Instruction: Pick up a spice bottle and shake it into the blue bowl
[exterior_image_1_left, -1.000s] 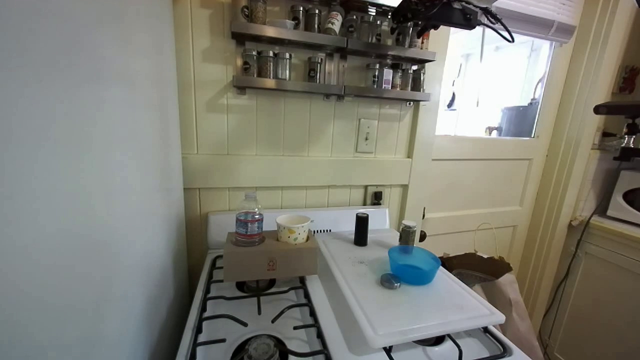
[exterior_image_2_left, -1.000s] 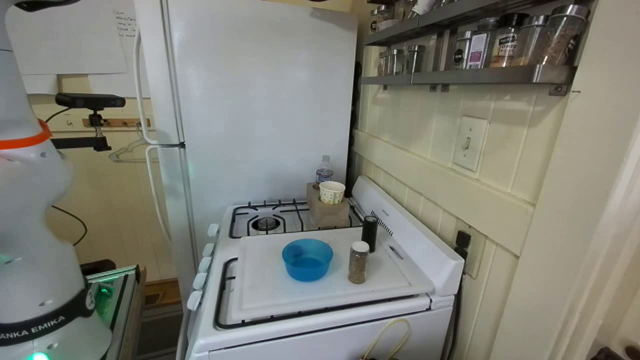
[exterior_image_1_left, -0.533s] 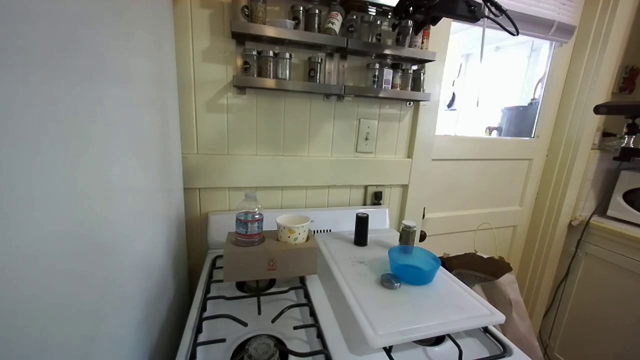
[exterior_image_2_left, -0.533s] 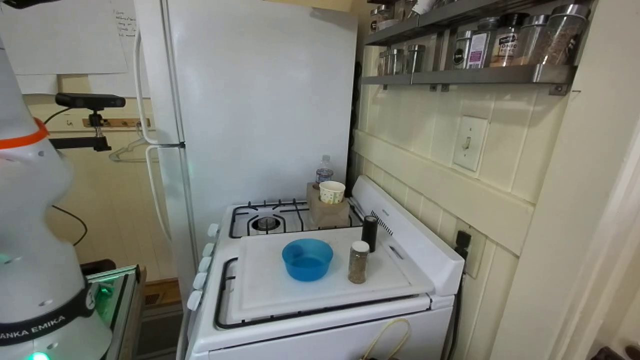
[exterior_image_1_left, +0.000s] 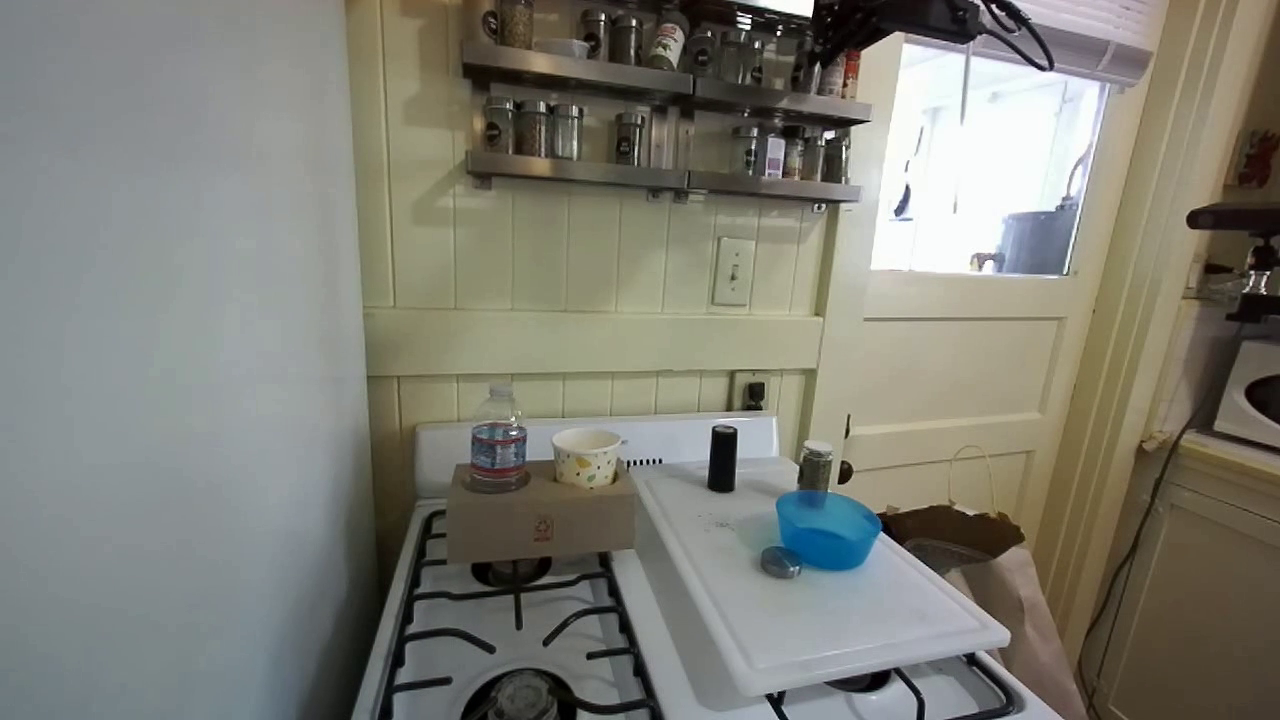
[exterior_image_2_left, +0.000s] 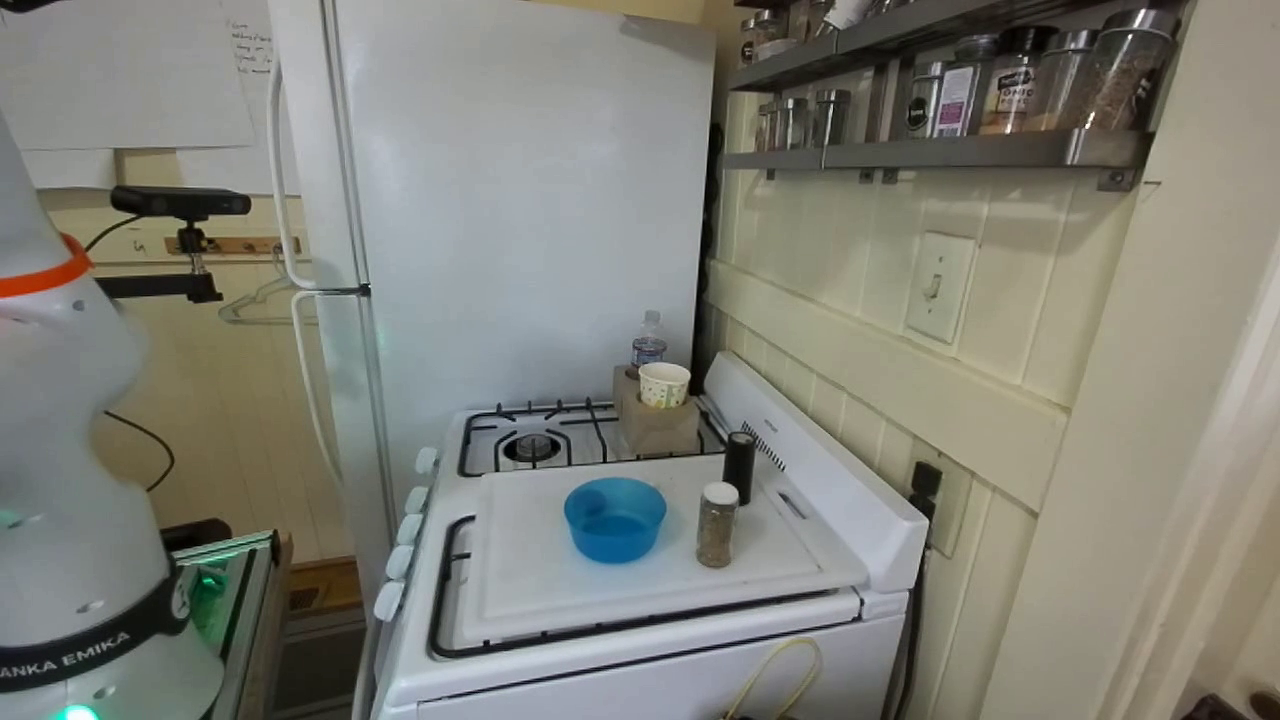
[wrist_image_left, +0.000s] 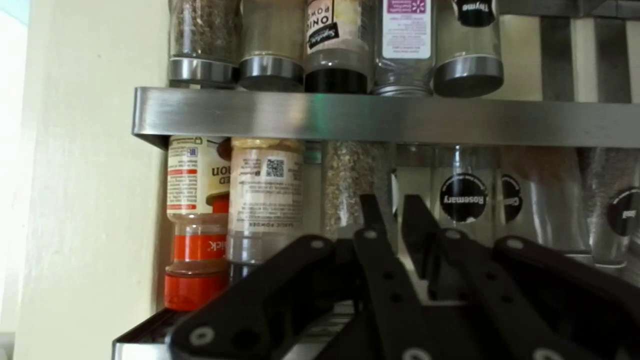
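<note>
Several alike spice bottles with silvery lids stand on the wall shelves; in the wrist view, where they appear upside down, one is labelled Rosemary (wrist_image_left: 463, 197). In front of the upper shelf's jars is my gripper (wrist_image_left: 391, 205), its fingers partly closed with a narrow gap and nothing held between them. A grainy-filled jar (wrist_image_left: 345, 185) shows behind the fingertip nearer the wrist view's left edge. In an exterior view the gripper (exterior_image_1_left: 822, 55) hovers at the shelf's door-side end. The blue bowl (exterior_image_2_left: 615, 525) sits on the white board, beside a clear jar with a whitish top (exterior_image_2_left: 716, 530).
A steel shelf (wrist_image_left: 350, 116) runs across the wrist view near the fingers. On the white board (exterior_image_1_left: 850, 640) are a black bottle (exterior_image_1_left: 722, 460) and a loose silvery lid (exterior_image_1_left: 781, 562). A cardboard box (exterior_image_1_left: 540, 530) bears a water bottle (exterior_image_1_left: 498, 445) and a paper cup (exterior_image_1_left: 587, 460).
My gripper has shifted towards the door in an exterior view, and its fingers have drawn closer together. The arm has leaned back slightly. Objects on the stove have not moved.
</note>
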